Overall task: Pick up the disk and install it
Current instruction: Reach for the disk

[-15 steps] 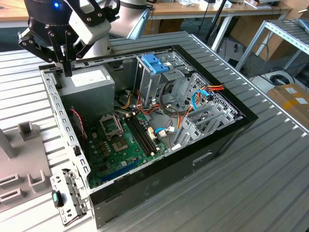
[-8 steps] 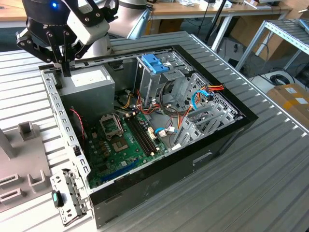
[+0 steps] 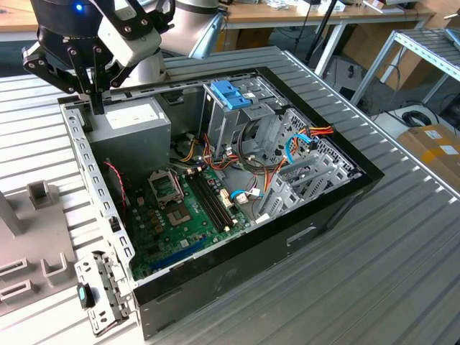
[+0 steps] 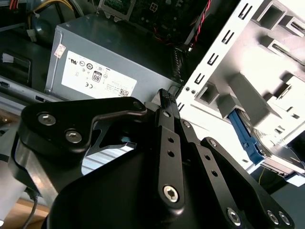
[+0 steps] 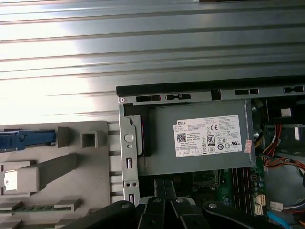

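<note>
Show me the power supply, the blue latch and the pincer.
power supply [image 3: 129, 116], exterior view, white label
blue latch [image 3: 231, 93], exterior view, top face
pincer [image 3: 97, 104], exterior view, between its fingertips

- 1 white label [image 5: 208, 135] on the grey power-supply box [image 5: 200, 160], first wrist view — rows of fine print, a barcode and round marks, the fine print not legible.
- 1 small sticker [image 5: 248, 145] at that box's edge — unreadable.
- Exterior view: the box lies at 10 o'clock in the computer case [image 3: 251, 251].

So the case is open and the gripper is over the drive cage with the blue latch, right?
Not the drive cage. The case is open, but the gripper is by the grey power supply, as the exterior view shows.
</note>
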### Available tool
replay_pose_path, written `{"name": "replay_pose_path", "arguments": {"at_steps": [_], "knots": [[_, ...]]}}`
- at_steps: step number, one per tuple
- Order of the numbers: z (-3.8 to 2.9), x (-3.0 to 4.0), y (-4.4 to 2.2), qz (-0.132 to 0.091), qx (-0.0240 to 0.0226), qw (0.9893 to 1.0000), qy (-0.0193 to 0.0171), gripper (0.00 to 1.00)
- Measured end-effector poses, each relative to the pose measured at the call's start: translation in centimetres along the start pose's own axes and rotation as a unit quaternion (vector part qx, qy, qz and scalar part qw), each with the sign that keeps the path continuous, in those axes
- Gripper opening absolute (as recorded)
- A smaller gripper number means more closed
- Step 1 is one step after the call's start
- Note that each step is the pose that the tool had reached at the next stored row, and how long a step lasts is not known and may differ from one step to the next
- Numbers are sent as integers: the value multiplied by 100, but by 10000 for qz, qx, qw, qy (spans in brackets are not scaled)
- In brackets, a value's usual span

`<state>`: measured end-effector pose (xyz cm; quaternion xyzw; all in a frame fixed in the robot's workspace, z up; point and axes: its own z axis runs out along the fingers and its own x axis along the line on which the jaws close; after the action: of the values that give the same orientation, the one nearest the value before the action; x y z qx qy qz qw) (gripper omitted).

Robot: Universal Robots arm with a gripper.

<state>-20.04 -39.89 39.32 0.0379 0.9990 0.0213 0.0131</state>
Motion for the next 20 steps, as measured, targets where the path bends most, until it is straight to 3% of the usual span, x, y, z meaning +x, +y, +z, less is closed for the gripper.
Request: {"name": "replay_pose_path", "arguments": {"at_steps": [20], "knots": [[-2,54,-4,0,0,10000,0,11]]}}
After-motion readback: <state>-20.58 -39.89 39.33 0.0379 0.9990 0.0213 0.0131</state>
